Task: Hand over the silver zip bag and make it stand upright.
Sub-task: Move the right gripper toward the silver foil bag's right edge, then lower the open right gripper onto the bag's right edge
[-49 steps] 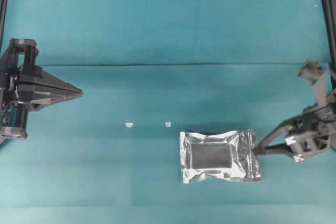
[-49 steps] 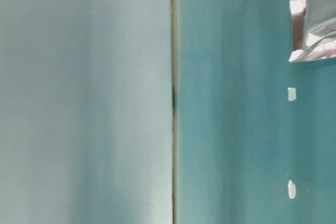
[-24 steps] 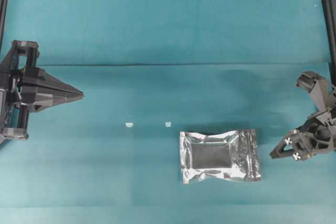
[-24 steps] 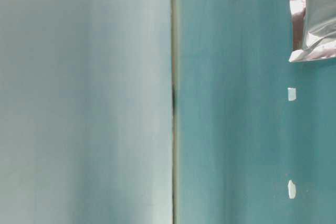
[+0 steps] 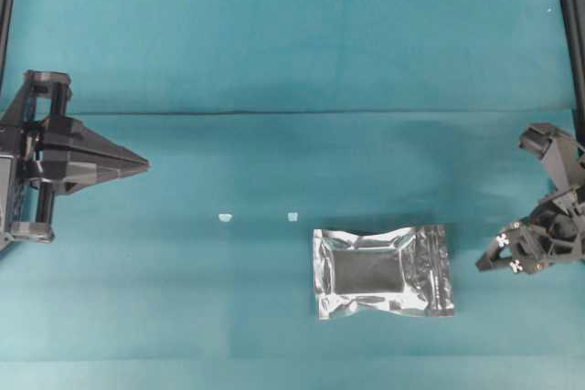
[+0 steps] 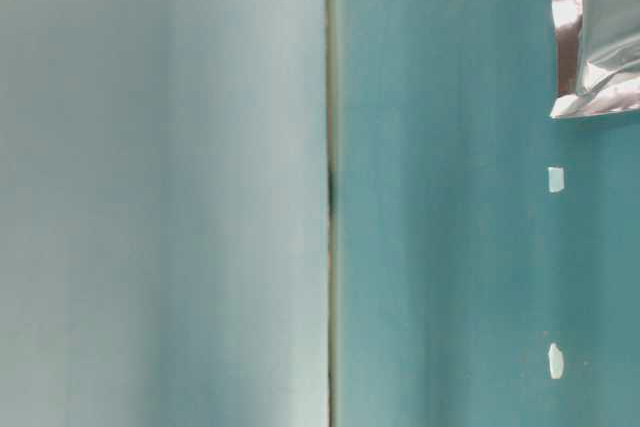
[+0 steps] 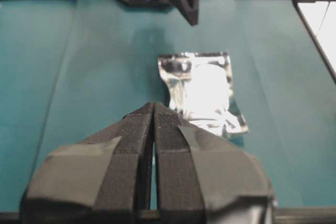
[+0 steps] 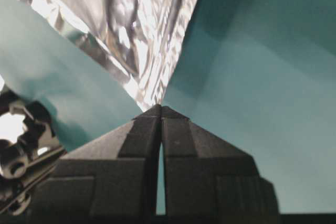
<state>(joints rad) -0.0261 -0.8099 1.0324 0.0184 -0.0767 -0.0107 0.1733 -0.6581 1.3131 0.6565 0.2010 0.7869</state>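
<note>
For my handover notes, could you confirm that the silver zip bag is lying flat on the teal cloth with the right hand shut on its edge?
Not quite. The silver zip bag does lie flat on the teal cloth, but the right hand is shut on nothing. The overhead view shows it apart from the bag's edge, with bare cloth between them.

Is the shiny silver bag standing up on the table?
No, the silver zip bag lies flat on the teal table in the overhead view, its dark window facing up.
</note>
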